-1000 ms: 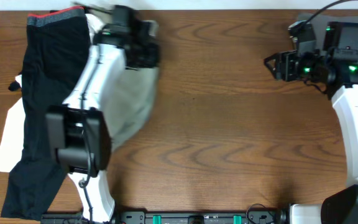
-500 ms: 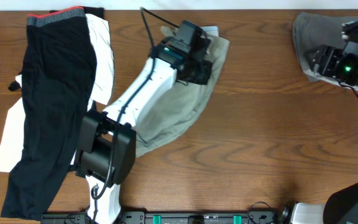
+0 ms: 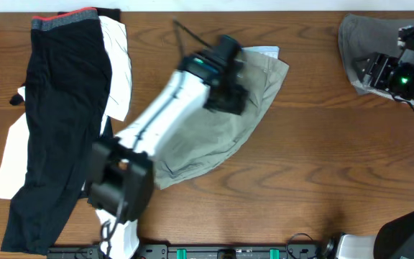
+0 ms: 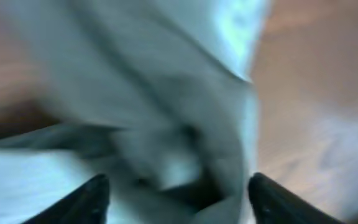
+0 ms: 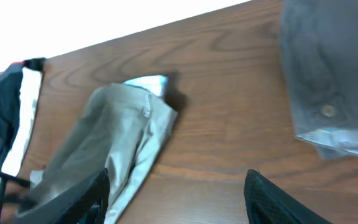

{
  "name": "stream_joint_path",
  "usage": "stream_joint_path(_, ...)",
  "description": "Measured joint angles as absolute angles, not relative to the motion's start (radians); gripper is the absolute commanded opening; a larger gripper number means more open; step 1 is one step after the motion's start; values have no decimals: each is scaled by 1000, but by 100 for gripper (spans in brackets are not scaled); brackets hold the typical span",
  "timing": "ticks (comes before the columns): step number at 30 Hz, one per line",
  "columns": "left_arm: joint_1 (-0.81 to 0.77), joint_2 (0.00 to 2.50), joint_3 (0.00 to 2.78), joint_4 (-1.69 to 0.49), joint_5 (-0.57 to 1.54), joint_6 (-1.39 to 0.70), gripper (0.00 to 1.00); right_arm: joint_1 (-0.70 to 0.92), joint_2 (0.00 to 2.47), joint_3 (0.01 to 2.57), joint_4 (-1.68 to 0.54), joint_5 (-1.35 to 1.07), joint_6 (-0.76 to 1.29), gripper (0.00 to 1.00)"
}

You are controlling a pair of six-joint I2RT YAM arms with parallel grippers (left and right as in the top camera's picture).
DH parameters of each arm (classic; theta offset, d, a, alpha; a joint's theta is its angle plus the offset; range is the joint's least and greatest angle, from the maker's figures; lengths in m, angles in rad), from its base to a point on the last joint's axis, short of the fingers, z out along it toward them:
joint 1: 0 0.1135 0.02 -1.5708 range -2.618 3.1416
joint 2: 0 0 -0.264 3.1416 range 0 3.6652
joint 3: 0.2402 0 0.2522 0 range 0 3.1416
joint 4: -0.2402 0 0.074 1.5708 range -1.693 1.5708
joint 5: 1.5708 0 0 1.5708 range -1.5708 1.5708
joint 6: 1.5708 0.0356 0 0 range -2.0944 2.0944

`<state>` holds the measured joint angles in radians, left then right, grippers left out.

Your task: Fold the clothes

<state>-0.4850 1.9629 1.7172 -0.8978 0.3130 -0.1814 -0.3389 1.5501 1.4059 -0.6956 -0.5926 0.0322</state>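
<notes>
While the left arm reached across the wooden table [image 3: 307, 173], the khaki shorts [image 3: 256, 109] lay crumpled at its middle, running slantwise from the near-left toward the far edge, with the arm partly over them. From overhead the left gripper [image 4: 176, 194] was a dark blur above the shorts and its jaws could not be read. Its own wrist camera, though smeared, showed the two fingertips [image 4: 91, 200] set wide apart, with pale folds of cloth filling the view beneath them; whether any cloth was pinched could not be told.

The overhead view took in the left end of the table, where a black garment [image 3: 56, 108] with a red-edged waistband lay over a white one [image 3: 118, 68], well apart from the shorts.

The right gripper [image 5: 178, 202] hung at the far right, jaws wide and holding nothing. Its wrist camera looked back along the table at the shorts, with a pale patch showing at their far end, and caught a small button on the grey garment [image 5: 334, 62] just beside it, a detail the overhead view did not show.
</notes>
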Motion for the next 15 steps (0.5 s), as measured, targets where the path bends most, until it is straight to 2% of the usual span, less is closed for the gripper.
stream_joint_path(5, -274, 1844, 1718, -893, 241, -184, 82, -211, 1565, 1406, -611, -517, 24, 71)
stream_joint_path(8, -204, 1808, 1718, -902, 219, -183, 82, -137, 1602, 1406, -557, -458, 20, 72)
stream_joint_path(15, -204, 1810, 1719, -931, 202, -151, 82, -28, 1799, 1406, -446, -323, 48, 75)
